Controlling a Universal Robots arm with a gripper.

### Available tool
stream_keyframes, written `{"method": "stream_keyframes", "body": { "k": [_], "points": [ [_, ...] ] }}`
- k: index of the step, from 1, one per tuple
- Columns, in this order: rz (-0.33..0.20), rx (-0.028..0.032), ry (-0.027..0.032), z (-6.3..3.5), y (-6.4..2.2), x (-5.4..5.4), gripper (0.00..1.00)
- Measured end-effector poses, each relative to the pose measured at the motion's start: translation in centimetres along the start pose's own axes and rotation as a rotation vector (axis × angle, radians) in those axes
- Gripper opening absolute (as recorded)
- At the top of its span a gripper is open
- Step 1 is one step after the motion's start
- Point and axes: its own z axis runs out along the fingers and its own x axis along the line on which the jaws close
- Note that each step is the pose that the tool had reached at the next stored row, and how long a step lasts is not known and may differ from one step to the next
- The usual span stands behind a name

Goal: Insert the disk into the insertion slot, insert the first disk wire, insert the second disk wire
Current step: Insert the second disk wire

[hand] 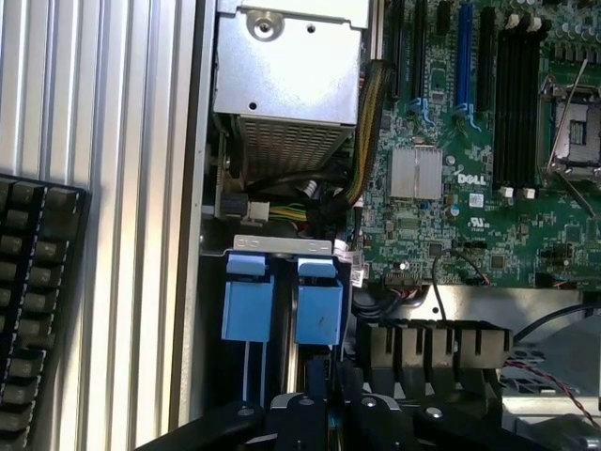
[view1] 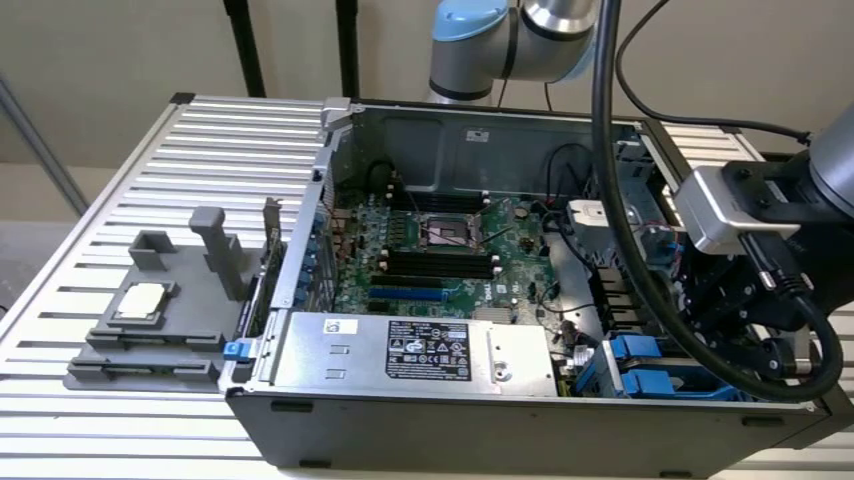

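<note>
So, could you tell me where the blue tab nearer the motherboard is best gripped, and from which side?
I'd grip it across its two long edges, coming from the case's open side, where the gripper hangs. The blue tab shows its flat face at the grey drive cage. The gap to the neighbouring tab is slim.

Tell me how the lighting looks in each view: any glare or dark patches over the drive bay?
Exterior view: even room light; the ribbed table is bright, while the corner by the blue carriers is shaded by the arm. Wrist view: bluish tint, the blue tabs clearly lit, the black gripper body dark, mild sheen on the power supply.
</note>
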Motion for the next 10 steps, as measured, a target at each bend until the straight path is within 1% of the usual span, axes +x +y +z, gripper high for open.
{"method": "stream_keyframes", "body": {
  "k": [7,10],
  "points": [
    [0.006,0.0006,-0.0001,0.17,-0.10,0.05,0.16],
    [0.009,0.0010,0.0000,0.56,-0.11,0.11,0.16]
  ]
}}
